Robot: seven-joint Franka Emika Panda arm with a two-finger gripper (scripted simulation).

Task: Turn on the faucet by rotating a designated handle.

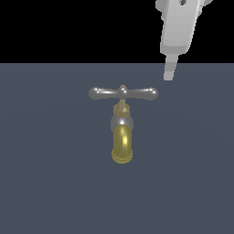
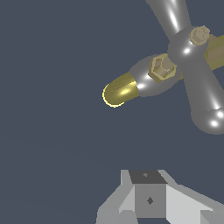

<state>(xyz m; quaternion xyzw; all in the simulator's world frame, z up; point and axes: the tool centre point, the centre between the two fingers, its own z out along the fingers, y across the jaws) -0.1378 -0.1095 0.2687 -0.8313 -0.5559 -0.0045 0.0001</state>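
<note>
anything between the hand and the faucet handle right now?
Nothing visible. The hand hangs above and to the exterior view's right of the handle, apart from it, with only bare surface behind the gap. The brass spout lies on the far side of the crossbar from the hand.

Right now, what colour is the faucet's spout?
Shiny brass-yellow; the spout shows best in the exterior view.

A plain dark slate-blue tabletop (image 1: pixel 50 183) fills the lower part of the exterior view, flat and evenly lit. Above its far edge the backdrop (image 1: pixel 68 27) is solid black.
</note>
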